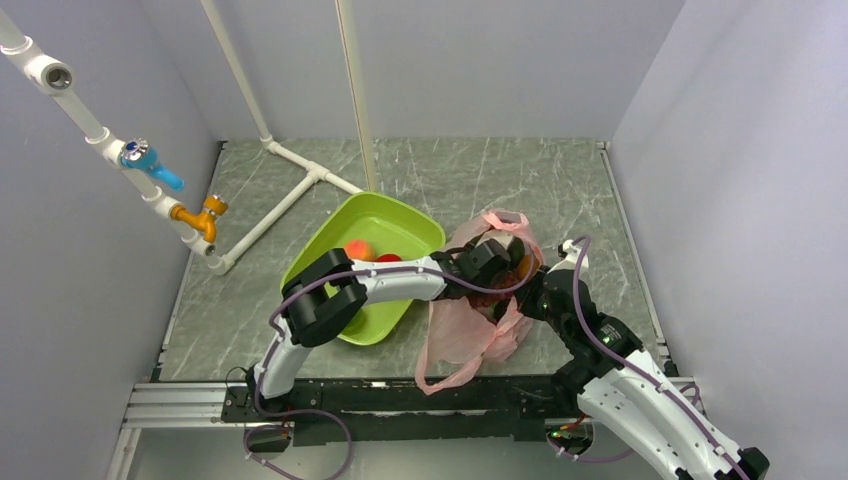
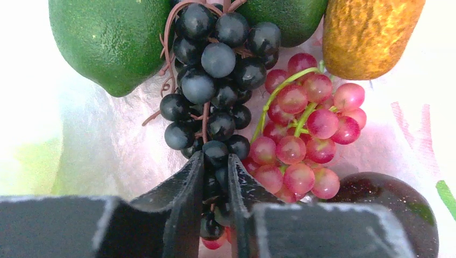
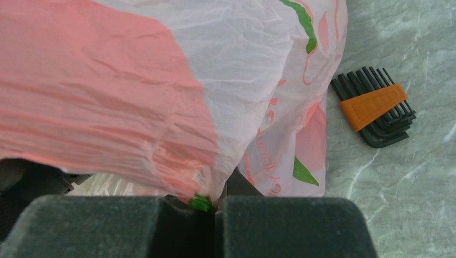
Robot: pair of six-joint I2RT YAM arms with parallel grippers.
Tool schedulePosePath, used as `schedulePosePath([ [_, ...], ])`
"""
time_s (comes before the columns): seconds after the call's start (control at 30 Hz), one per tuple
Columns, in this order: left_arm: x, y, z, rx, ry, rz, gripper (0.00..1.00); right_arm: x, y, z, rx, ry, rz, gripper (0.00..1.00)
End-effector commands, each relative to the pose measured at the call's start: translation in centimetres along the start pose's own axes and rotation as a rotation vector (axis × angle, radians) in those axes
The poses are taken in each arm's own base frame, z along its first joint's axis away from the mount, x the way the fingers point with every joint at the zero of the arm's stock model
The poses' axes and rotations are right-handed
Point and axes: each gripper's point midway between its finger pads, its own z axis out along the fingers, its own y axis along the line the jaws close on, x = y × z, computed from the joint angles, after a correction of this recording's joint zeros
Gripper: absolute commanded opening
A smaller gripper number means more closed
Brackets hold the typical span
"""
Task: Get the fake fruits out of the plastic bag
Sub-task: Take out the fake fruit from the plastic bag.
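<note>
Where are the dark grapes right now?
Left wrist view, centre: the dark grape bunch lies inside the plastic bag, between a green fruit and red grapes, its lower end in the left gripper.

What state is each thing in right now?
bag: crumpled on table, not emptied.
dark grapes: in bag, gripped.
red grapes: in bag, loose.
left end effector: shut on dark grapes.
right end effector: shut on bag.
tray: on table, holds orange fruit and red fruit.
hex keys: lying beside bag.
</note>
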Motion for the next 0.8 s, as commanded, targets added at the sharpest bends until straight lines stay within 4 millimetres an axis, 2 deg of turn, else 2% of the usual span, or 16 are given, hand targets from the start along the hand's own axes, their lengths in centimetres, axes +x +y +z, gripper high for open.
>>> schedulePosePath([
  [0.0,-1.6,-0.9,-2.0,0.054,0.005,0.024,0.16,-0.4,0.3,0.2,-0.007,-0.016,0.012,0.00],
  [0.03,-2.3,-1.1,-2.7,0.066,-0.012,0.020,0.12,-0.3,0.2,0.2,-0.006,-0.014,0.011,0.00],
  [0.17,-5.5,-1.9,-5.5,0.129,-0.078,0.000,0.05,-0.2,0.2,0.3,-0.004,-0.012,0.011,0.00],
  [0.3,-7.6,-2.9,-8.0,0.198,-0.109,-0.024,0.00,-0.3,0.2,0.3,-0.003,-0.016,0.012,0.00],
  [0.57,-9.7,-3.7,-12.4,0.307,-0.164,-0.069,0.00,-0.5,0.0,0.2,0.005,-0.027,0.020,0.00],
  [0.77,-10.5,-4.8,-15.6,0.417,-0.169,-0.104,0.00,-0.5,-0.1,0.3,0.011,-0.028,0.021,0.00],
])
